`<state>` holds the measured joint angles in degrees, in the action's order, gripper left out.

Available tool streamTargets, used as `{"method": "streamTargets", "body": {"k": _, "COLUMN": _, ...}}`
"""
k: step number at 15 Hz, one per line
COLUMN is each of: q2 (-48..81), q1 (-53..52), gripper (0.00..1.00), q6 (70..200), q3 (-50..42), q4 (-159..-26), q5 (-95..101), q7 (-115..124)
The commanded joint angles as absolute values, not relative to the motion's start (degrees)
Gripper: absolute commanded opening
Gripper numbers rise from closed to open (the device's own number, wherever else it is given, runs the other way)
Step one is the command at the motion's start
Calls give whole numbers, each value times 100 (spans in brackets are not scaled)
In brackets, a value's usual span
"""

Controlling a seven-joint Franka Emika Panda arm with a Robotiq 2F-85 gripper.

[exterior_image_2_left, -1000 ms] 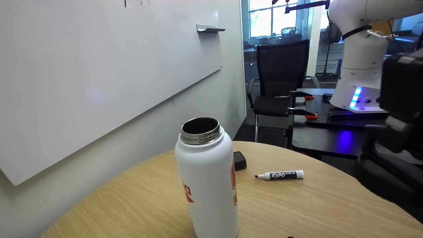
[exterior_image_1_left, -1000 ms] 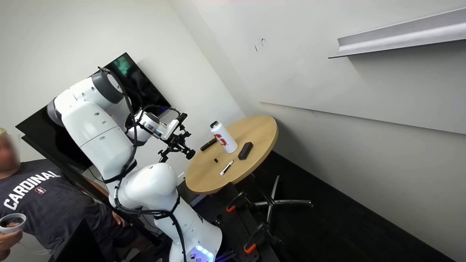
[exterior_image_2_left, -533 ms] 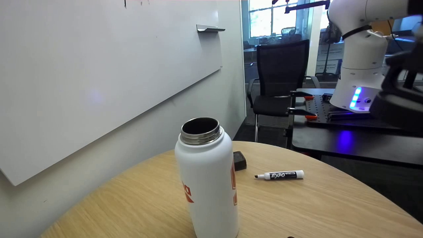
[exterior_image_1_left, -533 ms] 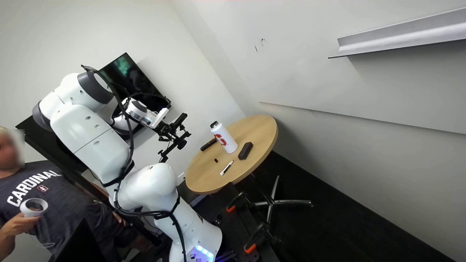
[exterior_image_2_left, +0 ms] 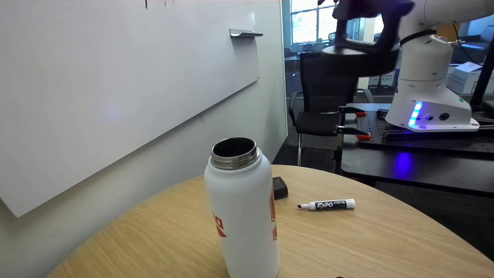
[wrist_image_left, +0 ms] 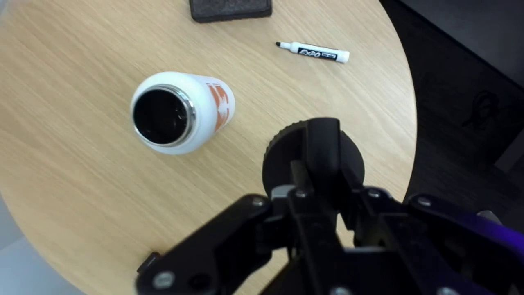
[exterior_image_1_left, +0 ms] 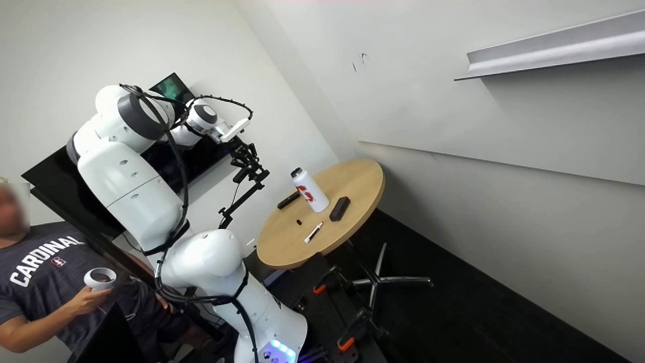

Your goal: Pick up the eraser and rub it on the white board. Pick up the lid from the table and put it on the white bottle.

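Observation:
My gripper (wrist_image_left: 325, 180) is shut on the upright handle of the lid (wrist_image_left: 282, 159), a dark round cap. In an exterior view, the gripper (exterior_image_1_left: 244, 164) holds the lid (exterior_image_1_left: 240, 176) in the air, left of the table. In an exterior view, the lid (exterior_image_2_left: 359, 63) hangs level by its loop, blurred. The white bottle (exterior_image_1_left: 311, 191) stands upright and open-topped on the table, left of the lid in the wrist view (wrist_image_left: 202, 112). The eraser (exterior_image_1_left: 339, 209) lies beside it, partly cut off in the wrist view (wrist_image_left: 231, 8). The white board (exterior_image_1_left: 428, 101) bears small dark scribbles.
A marker (wrist_image_left: 317, 52) and a small dark cap (wrist_image_left: 148, 262) lie on the round wooden table (exterior_image_1_left: 282, 247). A dark elongated object (exterior_image_1_left: 288, 200) shows beside the bottle. A metal tray (exterior_image_1_left: 549, 48) juts from the board. A person holding a controller (exterior_image_1_left: 100, 278) is behind the arm.
My gripper has moved up with the lid, which now hangs level. In an exterior view, the lid has moved from the right edge up and leftward. Bottle, eraser and marker have not moved.

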<state>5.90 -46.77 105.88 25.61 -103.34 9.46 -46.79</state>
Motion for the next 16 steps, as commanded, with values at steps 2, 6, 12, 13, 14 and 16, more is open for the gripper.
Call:
{"method": "streamTargets", "body": {"k": 2, "q2": 887, "q1": -4472, "gripper": 20, "q6": 10564, "q3": 2649, "q4": -10068, "q5": 989, "q7": -4819}}
{"method": "streamTargets", "body": {"k": 6, "q2": 1056, "q1": -4501, "gripper": 5, "q6": 10572, "q3": 2665, "q4": -9950, "q5": 997, "q7": -4818}}
{"method": "streamTargets", "body": {"k": 12, "q2": 1395, "q1": -4311, "gripper": 5, "q6": 10523, "q3": 2574, "q4": -9490, "q5": 1195, "q7": -4845}}
{"method": "streamTargets", "body": {"k": 13, "q2": 1477, "q1": -4283, "gripper": 5, "q6": 10541, "q3": 2572, "q4": -9421, "q5": 1246, "q7": -4833}}
{"method": "streamTargets", "body": {"k": 14, "q2": 1547, "q1": -4259, "gripper": 5, "q6": 10584, "q3": 2574, "q4": -9359, "q5": 1285, "q7": -4839}}
{"method": "streamTargets", "body": {"k": 16, "q2": 1698, "q1": -4241, "gripper": 5, "q6": 10656, "q3": 2567, "q4": -9250, "q5": 1395, "q7": -4784}}
